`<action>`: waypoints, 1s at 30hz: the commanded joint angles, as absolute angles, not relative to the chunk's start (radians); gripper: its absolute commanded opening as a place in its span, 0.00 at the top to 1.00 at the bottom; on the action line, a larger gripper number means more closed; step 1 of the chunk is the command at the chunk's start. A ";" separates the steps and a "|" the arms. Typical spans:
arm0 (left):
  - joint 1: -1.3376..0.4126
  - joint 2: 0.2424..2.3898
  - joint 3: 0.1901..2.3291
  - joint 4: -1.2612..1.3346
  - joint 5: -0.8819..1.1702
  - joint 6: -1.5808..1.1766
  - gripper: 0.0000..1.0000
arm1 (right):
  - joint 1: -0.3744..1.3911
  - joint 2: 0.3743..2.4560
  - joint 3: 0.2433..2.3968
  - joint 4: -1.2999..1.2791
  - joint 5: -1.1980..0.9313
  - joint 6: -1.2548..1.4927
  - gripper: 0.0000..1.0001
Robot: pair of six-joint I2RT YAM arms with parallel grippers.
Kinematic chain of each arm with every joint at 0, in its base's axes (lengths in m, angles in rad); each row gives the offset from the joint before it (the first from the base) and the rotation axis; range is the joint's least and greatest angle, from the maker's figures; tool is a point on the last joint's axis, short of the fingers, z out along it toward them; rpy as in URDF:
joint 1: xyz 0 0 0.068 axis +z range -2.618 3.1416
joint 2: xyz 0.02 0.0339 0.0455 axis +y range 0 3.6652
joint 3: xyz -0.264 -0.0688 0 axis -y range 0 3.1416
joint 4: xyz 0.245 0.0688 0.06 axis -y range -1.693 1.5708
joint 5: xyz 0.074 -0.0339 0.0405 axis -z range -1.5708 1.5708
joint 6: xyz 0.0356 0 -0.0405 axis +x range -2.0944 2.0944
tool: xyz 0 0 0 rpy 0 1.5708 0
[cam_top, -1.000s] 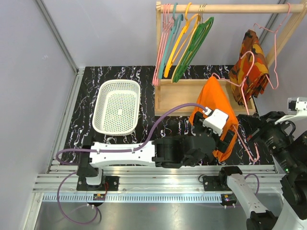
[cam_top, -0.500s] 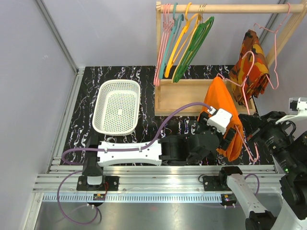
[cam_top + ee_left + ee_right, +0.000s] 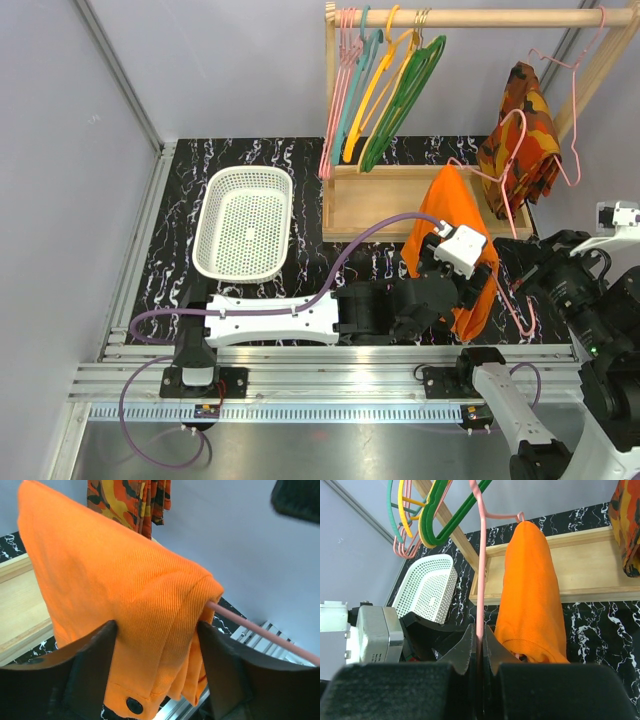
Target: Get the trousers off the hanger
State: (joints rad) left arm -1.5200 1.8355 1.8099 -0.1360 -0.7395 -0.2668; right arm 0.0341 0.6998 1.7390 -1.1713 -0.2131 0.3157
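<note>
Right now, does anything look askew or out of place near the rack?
Only the hanger, which is off the rail: the right gripper pinches its wire and holds it slanted above the table, with the trousers draped over it, between the left gripper's fingers. Nothing looks spilled or damaged.

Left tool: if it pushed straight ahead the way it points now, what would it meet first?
The orange trousers: in the wrist view their fold sits right between the fingers of the left tool. The bar of the pink hanger runs under that fold and would probably come next, though depth is hard to judge.
</note>
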 commanded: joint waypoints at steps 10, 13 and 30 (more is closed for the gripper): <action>-1.506 1.832 1.835 -0.057 -0.833 -0.232 0.39 | 0.028 0.686 1.763 -0.897 -0.250 0.318 1.00; -1.506 1.838 1.845 -0.066 -0.859 -0.210 0.39 | 0.028 0.695 1.776 -0.911 -0.224 0.305 1.00; -1.508 1.911 1.895 0.018 -0.905 -0.065 0.82 | 0.026 0.704 1.813 -0.890 -0.293 0.331 1.00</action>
